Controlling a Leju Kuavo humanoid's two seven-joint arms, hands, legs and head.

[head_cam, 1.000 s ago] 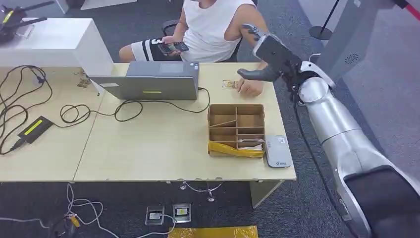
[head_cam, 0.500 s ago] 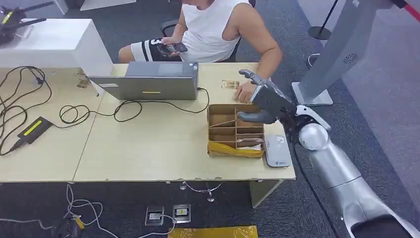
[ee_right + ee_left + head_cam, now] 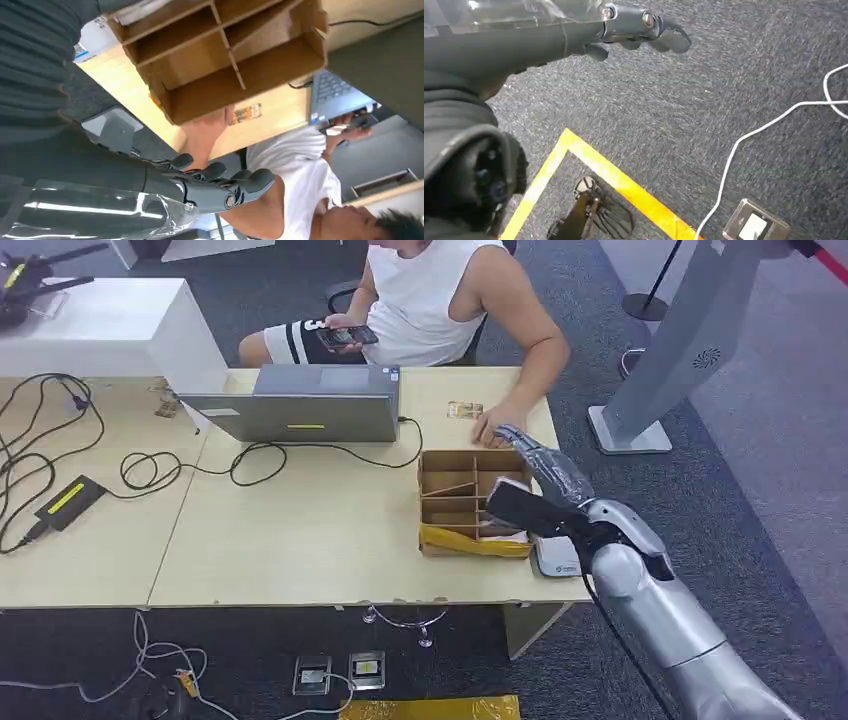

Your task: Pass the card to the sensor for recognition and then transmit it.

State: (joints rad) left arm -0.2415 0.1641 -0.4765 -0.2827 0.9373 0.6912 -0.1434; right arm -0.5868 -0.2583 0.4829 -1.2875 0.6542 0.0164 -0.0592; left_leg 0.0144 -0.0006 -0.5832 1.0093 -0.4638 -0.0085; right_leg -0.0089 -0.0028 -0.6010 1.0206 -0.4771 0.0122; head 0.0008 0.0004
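Now, from where I stand, the right robot hand (image 3: 530, 485) hangs over the right side of the cardboard divider box (image 3: 476, 502), palm turned down, fingers (image 3: 240, 182) stretched out and slightly apart with nothing in them. Its silver arm (image 3: 660, 625) reaches in from the near right. Just beside the box on its right, half covered by the wrist, lies the grey sensor (image 3: 558, 552) flat on the table (image 3: 300, 540). A strip of yellow tape (image 3: 472, 541) runs along the box's near wall, and something pale lies in the near right compartment, though I cannot tell whether that is a card.

The left robot hand (image 3: 639, 35) hangs down over the grey carpet (image 3: 724, 100), fingers loosely curled and holding nothing, above a yellow floor line (image 3: 624, 185) and a white cable (image 3: 744, 145).

Beyond the box, a small patterned card (image 3: 463, 410) lies flat on the table, well apart from the right robot hand. A person's hand (image 3: 495, 425) rests on the table just beside that card, beyond the box's far edge. Left of the box sits a grey laptop (image 3: 305, 405) with black cables (image 3: 180, 465) trailing from it. The person (image 3: 440, 295) sits behind the table, holding a phone (image 3: 347, 335).
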